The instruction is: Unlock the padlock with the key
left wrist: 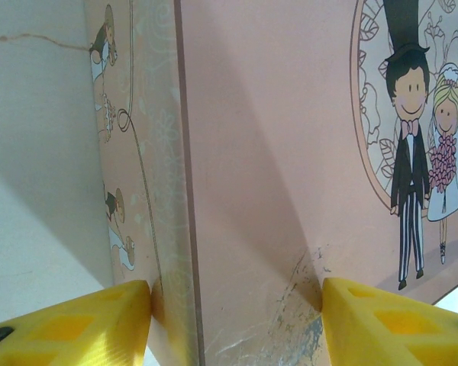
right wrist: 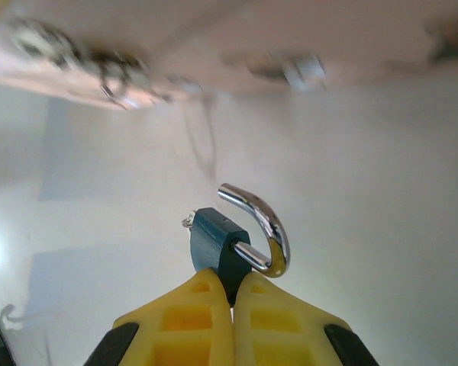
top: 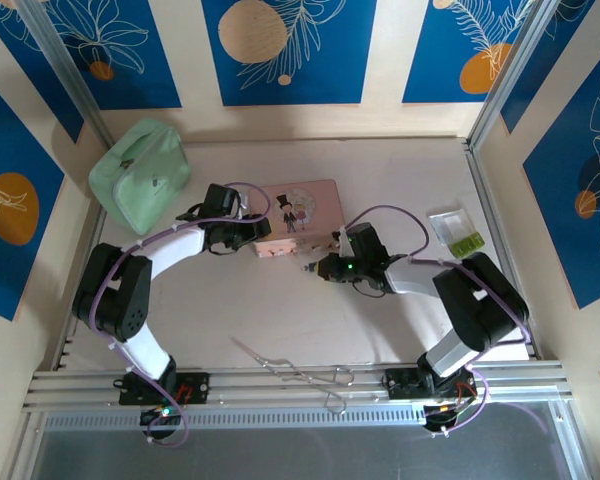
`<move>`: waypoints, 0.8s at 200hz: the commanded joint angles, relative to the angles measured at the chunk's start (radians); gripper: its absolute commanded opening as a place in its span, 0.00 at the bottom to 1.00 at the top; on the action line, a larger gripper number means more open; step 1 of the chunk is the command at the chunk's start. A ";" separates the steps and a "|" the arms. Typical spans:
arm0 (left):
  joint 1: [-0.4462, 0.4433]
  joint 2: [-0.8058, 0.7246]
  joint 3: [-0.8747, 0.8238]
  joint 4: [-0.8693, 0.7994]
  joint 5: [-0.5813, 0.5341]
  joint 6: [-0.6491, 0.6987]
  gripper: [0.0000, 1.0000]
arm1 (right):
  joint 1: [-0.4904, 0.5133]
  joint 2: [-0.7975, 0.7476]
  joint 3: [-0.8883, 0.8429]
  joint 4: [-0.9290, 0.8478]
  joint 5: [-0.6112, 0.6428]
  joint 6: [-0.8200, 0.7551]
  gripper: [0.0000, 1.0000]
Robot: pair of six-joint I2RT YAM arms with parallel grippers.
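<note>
Right end effector [right wrist: 233, 280] clamped on padlock [right wrist: 212, 238] body, likely light, rigid, slippery, best held there; left end effector [left wrist: 237, 296] opens around pink box [left wrist: 275, 152].

Padlock [right wrist: 214, 242]: small, blue body, silver shackle. Pinched by its body in the right gripper [right wrist: 233, 286], held off the tabletop, just beside the pink box's front. Shackle is open: one leg in the body, hooked free end clear of it. Small silvery bit [right wrist: 188, 221] at the body's upper-left corner, too small to identify.
</note>
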 commanded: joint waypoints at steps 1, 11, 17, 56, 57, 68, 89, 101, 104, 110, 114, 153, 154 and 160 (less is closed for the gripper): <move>0.005 0.039 -0.002 -0.033 -0.001 0.028 0.60 | -0.001 -0.100 -0.011 -0.263 -0.004 -0.043 0.00; 0.005 0.036 0.001 -0.029 0.004 0.026 0.60 | 0.000 -0.154 -0.003 -0.336 0.002 -0.053 0.00; 0.004 0.032 0.001 -0.026 0.004 0.022 0.61 | 0.000 -0.188 0.002 -0.376 0.003 -0.059 0.00; 0.005 -0.008 0.008 -0.025 0.007 0.010 0.65 | -0.001 -0.373 0.093 -0.648 -0.036 -0.099 0.00; 0.005 -0.010 0.008 -0.025 0.007 0.011 0.65 | -0.001 -0.376 0.095 -0.654 -0.038 -0.100 0.00; 0.005 -0.019 0.016 -0.039 -0.002 0.017 0.65 | 0.001 -0.407 0.131 -0.724 -0.054 -0.109 0.00; 0.005 -0.041 0.035 -0.068 -0.015 0.024 0.66 | 0.001 -0.448 0.191 -0.832 -0.079 -0.119 0.00; 0.005 -0.062 0.040 -0.076 -0.021 0.027 0.66 | 0.003 -0.460 0.221 -0.886 -0.098 -0.127 0.00; 0.005 -0.067 0.042 -0.080 -0.024 0.027 0.66 | 0.004 -0.462 0.229 -0.897 -0.103 -0.128 0.00; 0.005 -0.079 0.044 -0.089 -0.028 0.031 0.66 | 0.006 -0.467 0.242 -0.916 -0.113 -0.132 0.00; 0.004 -0.087 0.047 -0.096 -0.032 0.033 0.66 | 0.006 -0.469 0.249 -0.931 -0.121 -0.134 0.00; 0.005 -0.174 0.050 -0.148 -0.069 0.065 0.66 | 0.009 -0.445 0.304 -1.018 -0.202 -0.137 0.00; 0.005 -0.176 0.049 -0.149 -0.069 0.065 0.66 | 0.009 -0.443 0.305 -1.018 -0.205 -0.137 0.00; 0.004 -0.190 0.046 -0.154 -0.073 0.067 0.66 | 0.011 -0.431 0.308 -1.022 -0.220 -0.137 0.00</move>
